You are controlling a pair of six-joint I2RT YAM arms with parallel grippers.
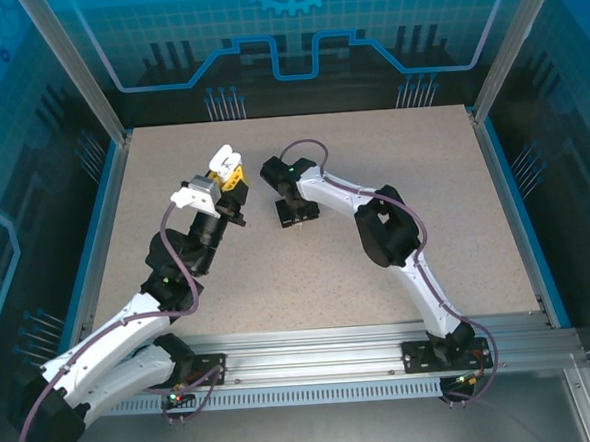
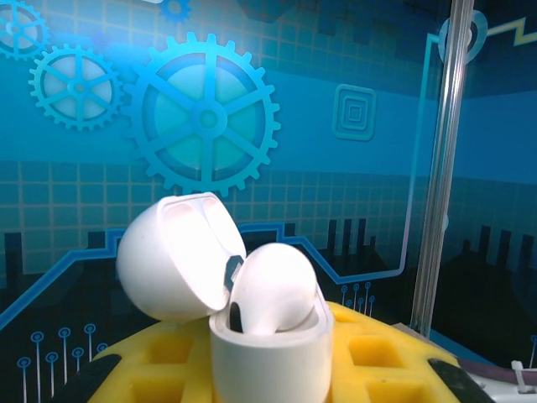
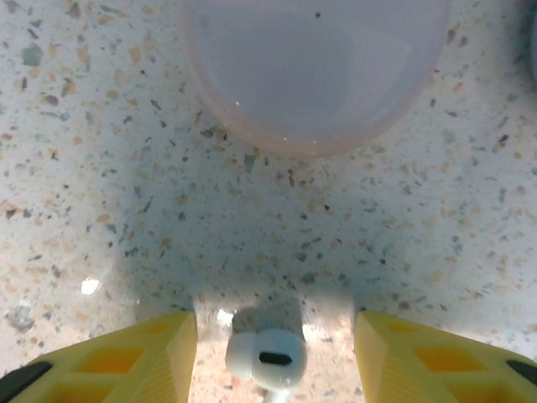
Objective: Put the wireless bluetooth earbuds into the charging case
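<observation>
I have the left gripper [image 1: 230, 171] clamped on the white case [image 2: 268, 361], held up over the table [image 1: 392, 175] with its lid [image 2: 180, 256] swung open. One white earbud [image 2: 273, 290] sits in the case. The right gripper [image 3: 275, 348] points down at the table, its yellow fingers [image 3: 126, 361] partly apart. A second earbud [image 3: 264, 357] lies between them with a gap on each side. A blurred, pale round thing [image 3: 315, 67] lies just beyond; I can't tell what it is.
</observation>
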